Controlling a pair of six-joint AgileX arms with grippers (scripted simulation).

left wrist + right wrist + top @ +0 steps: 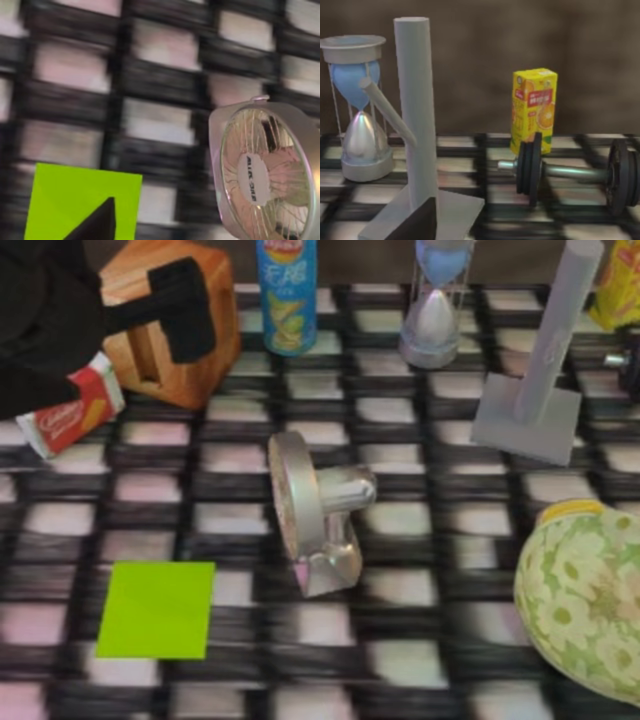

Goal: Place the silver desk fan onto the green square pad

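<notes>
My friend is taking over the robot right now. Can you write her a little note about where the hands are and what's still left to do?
Left gripper: up at the table's far left, over the wooden block, holding nothing.
Right arm: out of the top view, parked.
Shiny silver desk fan: standing mid-table, untouched.
Flat lime-green square pad: near left of the fan, apart from it, nothing on it.
Done: nothing yet.
Left: grab the fan, lift it, set it on the pad.

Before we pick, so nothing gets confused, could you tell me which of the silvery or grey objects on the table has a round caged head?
The silver desk fan at mid-table: round disc head with wire grille. The hourglass has blue bulbs; the grey post is a plain pole on a square plate.
</notes>
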